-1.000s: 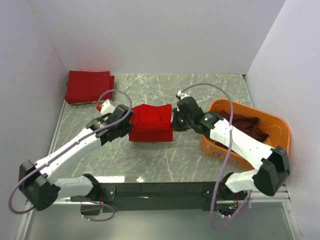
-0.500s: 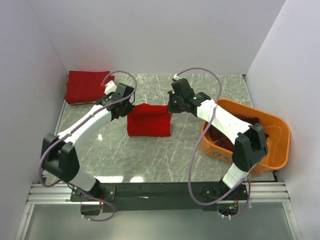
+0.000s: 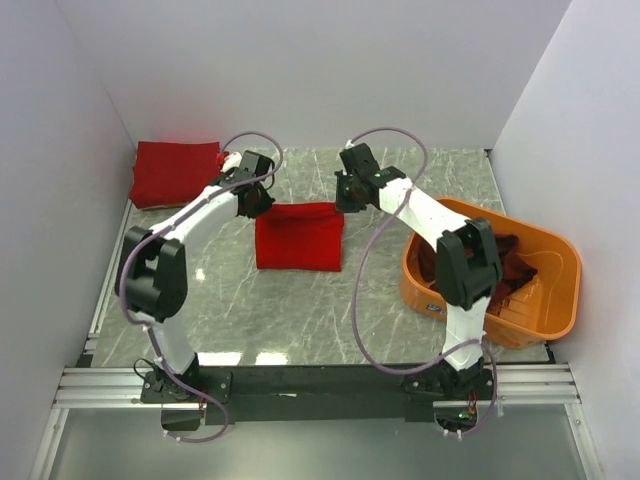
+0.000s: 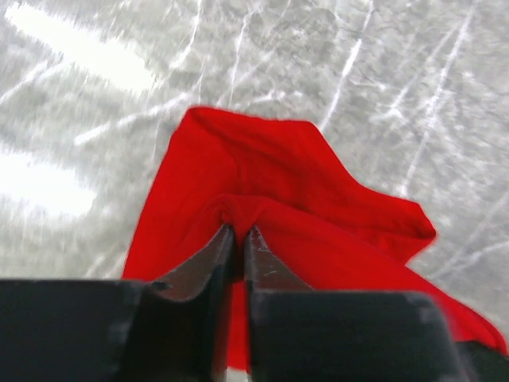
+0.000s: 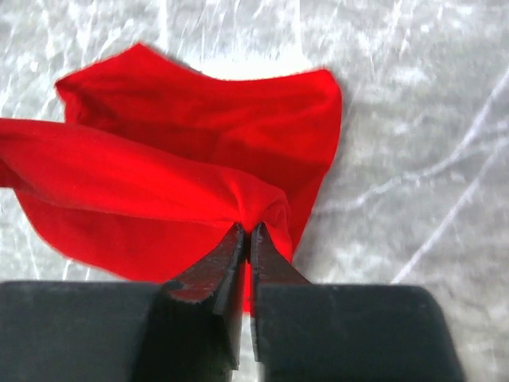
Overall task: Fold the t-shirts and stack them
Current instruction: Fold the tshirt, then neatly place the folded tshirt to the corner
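A: Where's the red t-shirt (image 3: 298, 236)?
B: Strung between your two hands. Its far edge is caught at both corners, and the rest falls toward the arm bases onto the bench (image 3: 300, 320). It looks like a rough rectangle from above.
A: What about your left hand (image 4: 237, 232)?
B: It's pressed together on a fold of red cloth at the shirt's far left corner. In the wrist view the cloth bunches right at the fingertips.
A: And your right hand (image 5: 245, 231)?
B: Same thing. It's pinching the far right corner, jaws almost touching with cloth caught between them.
A: Anything around them?
B: Folded red shirts (image 3: 177, 172) lie out to the left of your left hand, at the bench's far corner, apart from the held shirt. The orange tub (image 3: 555, 285) sits right of your right hand and nearer the bases, with maroon shirts (image 3: 515, 265) crumpled inside. Your right arm crosses over the tub's near left rim.
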Robot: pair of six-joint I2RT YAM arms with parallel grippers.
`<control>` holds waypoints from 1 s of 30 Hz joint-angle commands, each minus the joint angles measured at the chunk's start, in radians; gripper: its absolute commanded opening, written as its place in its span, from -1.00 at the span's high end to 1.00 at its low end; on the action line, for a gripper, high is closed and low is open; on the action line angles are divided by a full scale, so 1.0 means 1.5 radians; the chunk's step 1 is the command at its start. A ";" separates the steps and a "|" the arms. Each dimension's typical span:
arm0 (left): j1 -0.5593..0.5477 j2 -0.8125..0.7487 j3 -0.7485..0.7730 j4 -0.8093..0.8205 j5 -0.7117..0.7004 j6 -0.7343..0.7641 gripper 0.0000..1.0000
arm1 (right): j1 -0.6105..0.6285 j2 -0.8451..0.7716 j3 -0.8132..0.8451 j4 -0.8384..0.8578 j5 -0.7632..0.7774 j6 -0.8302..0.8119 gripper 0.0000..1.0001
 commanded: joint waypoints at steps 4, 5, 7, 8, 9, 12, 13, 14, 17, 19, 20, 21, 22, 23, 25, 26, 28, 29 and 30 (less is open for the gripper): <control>0.029 0.078 0.120 -0.007 0.031 0.062 -0.58 | -0.030 0.077 0.103 0.012 -0.022 -0.047 -0.76; 0.030 0.091 0.132 -0.015 0.033 0.063 -0.98 | -0.032 0.087 0.120 0.004 -0.031 -0.055 -0.76; 0.031 0.096 0.144 -0.025 0.045 0.070 -0.99 | -0.037 0.109 0.170 -0.026 -0.036 -0.061 -0.78; 0.031 0.090 0.138 -0.021 0.055 0.073 -0.99 | -0.036 0.108 0.175 -0.029 -0.038 -0.070 -0.79; 0.031 0.083 0.128 -0.006 0.062 0.075 -0.99 | -0.037 0.091 0.162 -0.025 -0.043 -0.072 -0.79; 0.031 0.048 0.073 0.014 0.070 0.079 -0.99 | -0.037 0.028 0.082 0.024 -0.078 -0.071 -0.81; 0.031 0.039 0.040 0.026 0.071 0.079 -0.99 | -0.036 0.012 0.061 0.046 -0.087 -0.070 -0.81; 0.031 0.021 0.022 0.035 0.082 0.083 -0.99 | -0.037 -0.003 0.042 0.052 -0.100 -0.067 -0.82; 0.031 -0.010 -0.050 0.070 0.099 0.094 -0.99 | -0.036 -0.058 -0.035 0.075 -0.124 -0.054 -0.82; 0.031 -0.021 -0.087 0.081 0.101 0.100 -0.99 | -0.035 -0.110 -0.110 0.109 -0.145 -0.048 -0.83; 0.031 -0.022 -0.098 0.096 0.100 0.111 -0.99 | -0.033 -0.147 -0.137 0.120 -0.160 -0.046 -0.84; 0.031 -0.023 -0.106 0.105 0.104 0.118 -0.99 | -0.032 -0.165 -0.186 0.132 -0.165 -0.046 -0.84; 0.031 -0.021 -0.122 0.114 0.108 0.125 -0.99 | -0.031 -0.183 -0.210 0.148 -0.164 -0.046 -0.84; 0.031 -0.018 -0.129 0.133 0.111 0.136 -0.99 | -0.030 -0.201 -0.233 0.155 -0.162 -0.047 -0.85; 0.031 0.001 -0.134 0.140 0.111 0.142 -0.99 | -0.031 -0.249 -0.288 0.163 -0.153 -0.046 -0.85; 0.031 0.010 -0.131 0.140 0.113 0.148 -0.99 | -0.031 -0.263 -0.305 0.165 -0.151 -0.044 -0.85; 0.031 0.040 -0.115 0.134 0.120 0.153 -0.97 | -0.029 -0.307 -0.350 0.178 -0.151 -0.045 -0.86; 0.031 0.049 -0.110 0.133 0.121 0.155 -0.94 | -0.030 -0.330 -0.365 0.183 -0.148 -0.049 -0.86; 0.031 0.059 -0.105 0.130 0.124 0.156 -0.93 | -0.030 -0.336 -0.380 0.182 -0.143 -0.048 -0.86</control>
